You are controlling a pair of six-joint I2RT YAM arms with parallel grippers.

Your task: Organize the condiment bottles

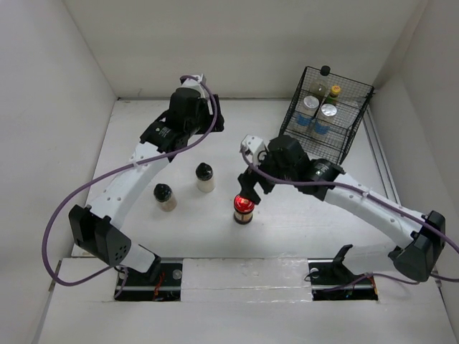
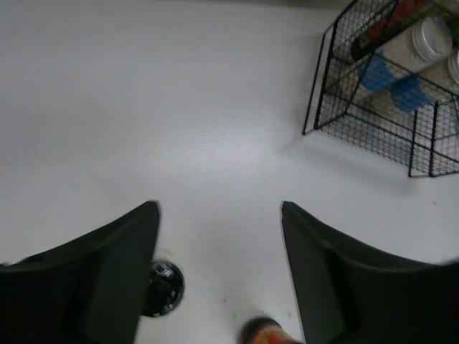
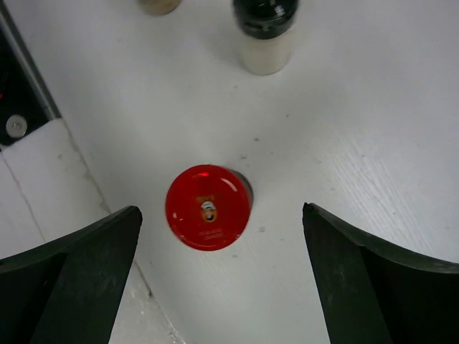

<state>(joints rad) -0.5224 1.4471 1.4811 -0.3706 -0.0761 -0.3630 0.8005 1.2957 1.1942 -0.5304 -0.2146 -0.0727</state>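
The red-lidded jar (image 1: 244, 208) stands on the white table; in the right wrist view its lid (image 3: 208, 206) lies below and between my fingers, nearer the left one. My right gripper (image 1: 251, 189) (image 3: 221, 209) hovers over it, open and empty. Two black-capped beige jars (image 1: 205, 177) (image 1: 165, 197) stand to its left. My left gripper (image 1: 214, 120) (image 2: 219, 204) is open and empty above the far middle of the table. The tall dark bottle (image 1: 325, 71), the yellow-capped bottle (image 1: 335, 92) and two silver-lidded blue-label jars (image 1: 310, 102) (image 1: 328, 110) stand in the black wire basket (image 1: 356, 132).
The basket (image 2: 373, 122) stands at the far right by the white wall. The table's front edge and a lower ledge (image 3: 43, 186) lie just left of the red-lidded jar in the right wrist view. White walls enclose the table on three sides.
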